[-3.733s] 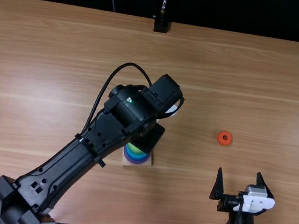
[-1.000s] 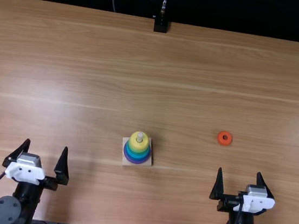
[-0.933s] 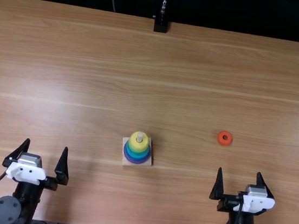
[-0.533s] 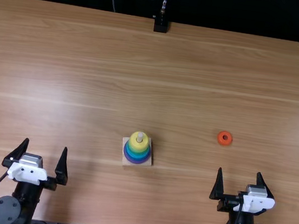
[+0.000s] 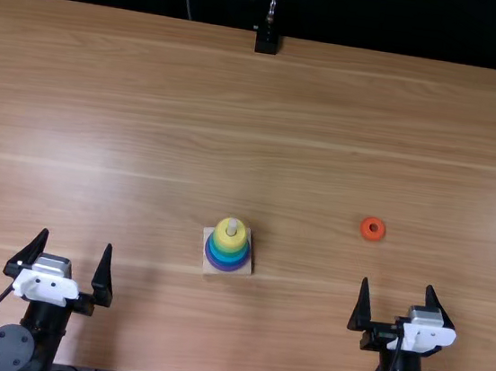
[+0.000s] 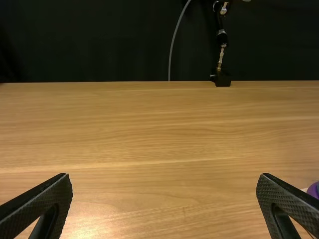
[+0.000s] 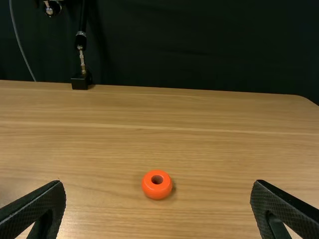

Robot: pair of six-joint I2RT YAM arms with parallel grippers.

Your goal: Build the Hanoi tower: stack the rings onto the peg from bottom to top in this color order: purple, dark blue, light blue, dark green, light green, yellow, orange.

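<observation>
Left hand (image 5: 77, 239) spread; its wrist view crops purple ring (image 6: 312, 190).

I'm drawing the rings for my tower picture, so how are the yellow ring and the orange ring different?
The yellow ring is yellow, while the orange ring is red-orange. The yellow ring is wider; the orange ring is smaller. The yellow ring sits on the peg, but the orange ring lies flat on the table. Both are round with a hole in the middle.
</observation>
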